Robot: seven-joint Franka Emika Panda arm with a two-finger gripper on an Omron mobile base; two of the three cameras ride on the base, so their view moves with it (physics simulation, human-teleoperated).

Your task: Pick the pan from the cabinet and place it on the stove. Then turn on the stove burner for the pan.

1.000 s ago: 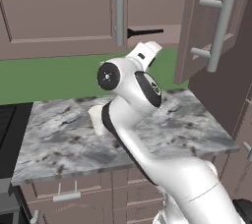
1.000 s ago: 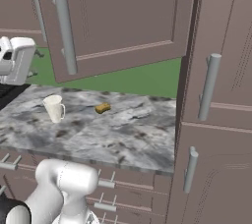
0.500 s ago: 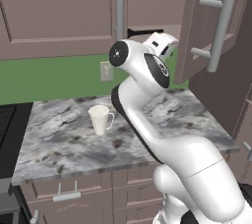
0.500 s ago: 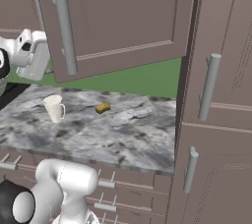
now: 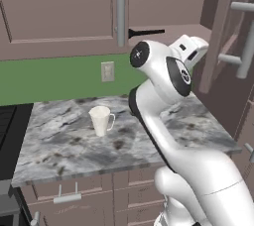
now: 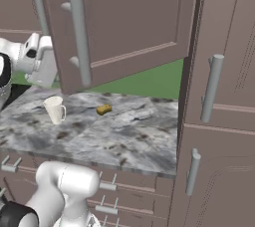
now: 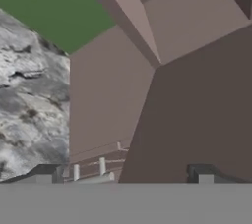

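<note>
We find the gripper (image 7: 125, 171) spread and empty below the cabinet (image 5: 59, 12). The pan (image 5: 146, 32) handle juts at twelve o'clock. We judge the open door (image 6: 124, 22) a collision risk if the arm rises carelessly.

One white mug (image 5: 101, 119) stands on the marble table (image 5: 149, 141). One small yellow-brown object (image 6: 103, 109) lies on it too. One black pan handle (image 5: 146, 32) pokes from the cabinet (image 5: 163, 2). One wall outlet (image 5: 107, 71) sits on the green backsplash. Several cabinet doors show, each with one silver bar handle (image 5: 120, 12).
</note>
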